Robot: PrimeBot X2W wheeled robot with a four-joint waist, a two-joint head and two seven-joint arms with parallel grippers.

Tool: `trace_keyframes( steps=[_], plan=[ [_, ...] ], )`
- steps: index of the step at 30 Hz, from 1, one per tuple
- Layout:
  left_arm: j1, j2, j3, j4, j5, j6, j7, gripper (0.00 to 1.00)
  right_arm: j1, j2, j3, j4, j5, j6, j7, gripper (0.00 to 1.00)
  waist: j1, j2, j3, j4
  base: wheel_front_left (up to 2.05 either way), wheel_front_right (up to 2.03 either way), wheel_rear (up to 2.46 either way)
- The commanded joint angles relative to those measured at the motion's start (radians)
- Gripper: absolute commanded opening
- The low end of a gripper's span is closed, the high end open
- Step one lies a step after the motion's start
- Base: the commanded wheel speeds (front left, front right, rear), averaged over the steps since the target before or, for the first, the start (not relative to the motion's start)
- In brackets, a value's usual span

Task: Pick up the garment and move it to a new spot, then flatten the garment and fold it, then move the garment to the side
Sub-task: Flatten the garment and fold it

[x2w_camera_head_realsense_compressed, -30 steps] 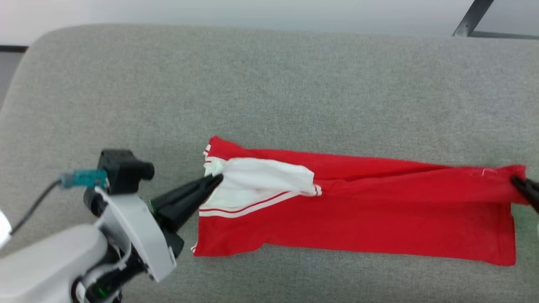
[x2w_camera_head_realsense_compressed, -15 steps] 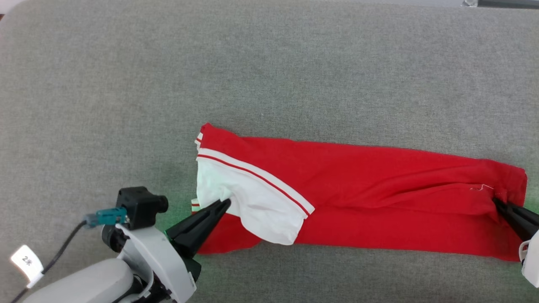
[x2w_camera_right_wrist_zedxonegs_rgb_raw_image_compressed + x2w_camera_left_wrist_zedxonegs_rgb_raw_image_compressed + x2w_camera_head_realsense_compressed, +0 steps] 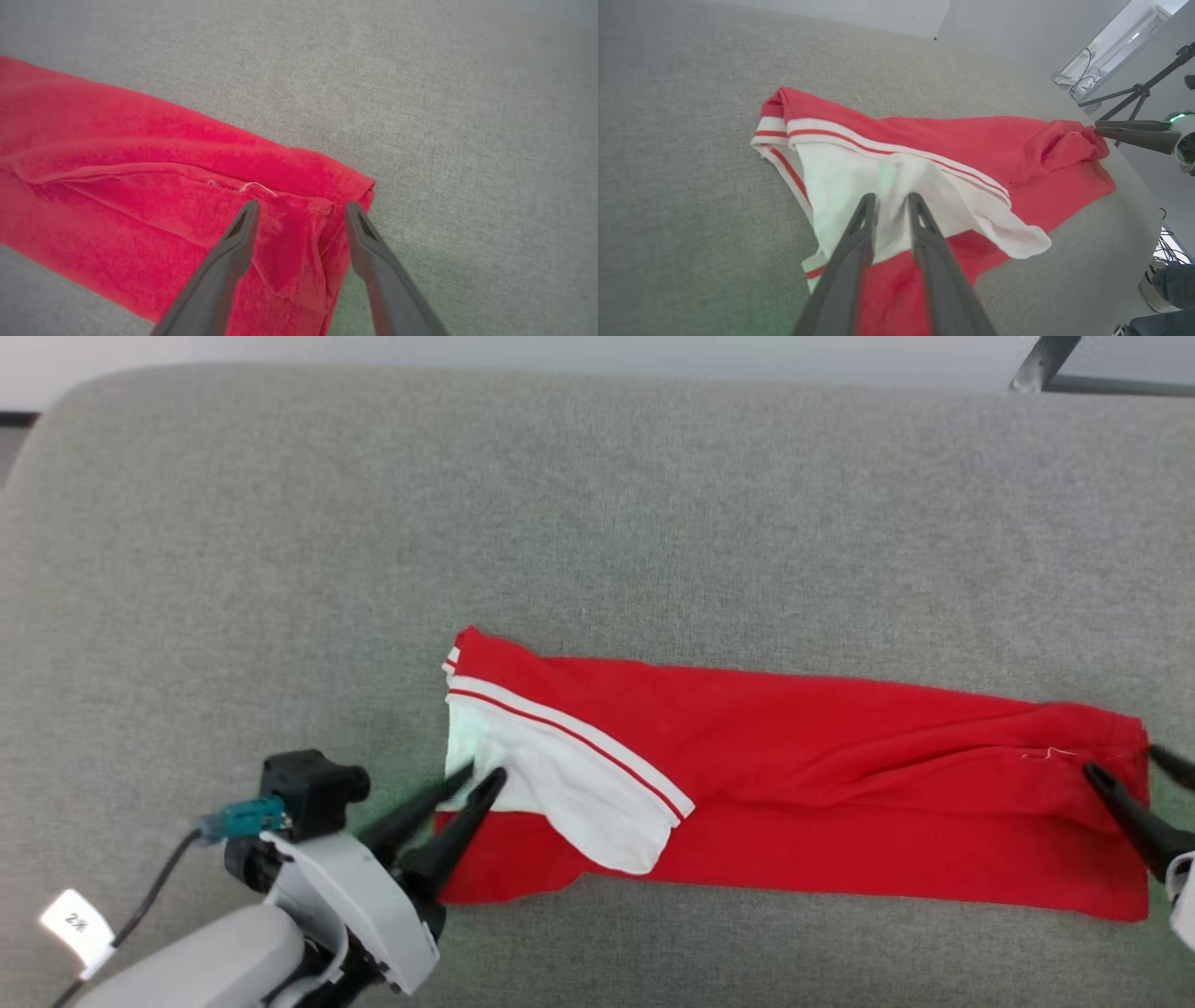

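Observation:
The garment (image 3: pixel 840 784) lies on the grey surface as a long red strip, with a white panel (image 3: pixel 560 784) and red-white striped trim at its left end. My left gripper (image 3: pixel 478 773) sits at that end, open by a narrow gap. Along its fingers (image 3: pixel 890 197) the white cloth (image 3: pixel 859 163) shows just past the tips. My right gripper (image 3: pixel 1120 761) is open at the strip's right end. There its fingers (image 3: pixel 301 207) stand wide apart on either side of a loose red fold (image 3: pixel 289 242). From the left wrist it shows as two dark fingers (image 3: pixel 1096 128) touching the red end.
The grey upholstered surface (image 3: pixel 597 523) stretches behind and to the left, its rounded edge at the back. A dark metal bar (image 3: pixel 1036 364) is at the top right. A tripod (image 3: pixel 1134 88) and a person's shoe (image 3: pixel 1153 294) are beyond the surface's right side.
Both grippers have opened; they were shut on the garment's two ends. The white panel and upper layer went from the back to the front over the strip. The camera shifted.

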Motion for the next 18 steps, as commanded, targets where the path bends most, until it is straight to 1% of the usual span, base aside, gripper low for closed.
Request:
trace_keyframes(
  steps=[1, 3, 6, 10, 13, 15, 16, 18],
  plan=[
    [0.014, 0.003, 0.018, -0.005, 0.007, -0.005, -0.001, 1.00, -0.008, -0.006, -0.016, -0.010, 0.008, -0.001, 0.009, 1.00, 0.0000, 0.0000, -0.022, 0.003, 0.00, 0.00, 0.00],
    [0.022, 0.013, 0.041, -0.013, 0.013, -0.003, -0.001, 1.00, -0.005, -0.016, -0.038, -0.018, 0.021, -0.001, 0.029, 1.00, 0.0000, 0.0000, -0.034, 0.007, 0.00, 0.00, 0.00],
    [0.034, 0.027, 0.079, -0.030, 0.015, 0.016, -0.002, 1.00, 0.005, -0.031, -0.082, -0.014, 0.035, -0.001, 0.078, 1.00, 0.0000, 0.0000, -0.051, 0.015, 0.00, 0.00, 0.00],
    [0.063, 0.027, 0.147, -0.042, 0.013, 0.076, -0.001, 1.00, 0.026, -0.035, -0.127, 0.000, 0.072, -0.001, 0.207, 1.00, 0.0000, 0.0000, -0.070, 0.031, 0.00, 0.00, 0.00],
    [0.093, -0.001, 0.208, -0.042, 0.034, 0.131, -0.001, 1.00, 0.031, -0.052, -0.129, 0.007, 0.116, -0.001, 0.342, 1.00, 0.0000, 0.0000, -0.079, 0.045, 0.00, 0.00, 0.00],
    [0.126, -0.031, 0.250, -0.034, 0.053, 0.155, -0.001, 1.00, 0.031, -0.055, -0.134, 0.017, 0.129, -0.001, 0.416, 1.00, 0.0000, 0.0000, -0.083, 0.056, 0.00, 0.00, 0.00],
    [0.141, -0.044, 0.270, -0.026, 0.081, 0.169, -0.001, 1.00, 0.028, -0.055, -0.139, 0.026, 0.135, -0.001, 0.448, 1.00, 0.0000, 0.0000, -0.085, 0.063, 0.00, 0.00, 0.00],
    [0.176, -0.083, 0.301, -0.010, 0.121, 0.184, -0.001, 1.00, 0.016, -0.050, -0.152, 0.043, 0.138, -0.001, 0.490, 1.00, 0.0000, 0.0000, -0.086, 0.080, 0.00, 0.00, 0.00]
  ],
)
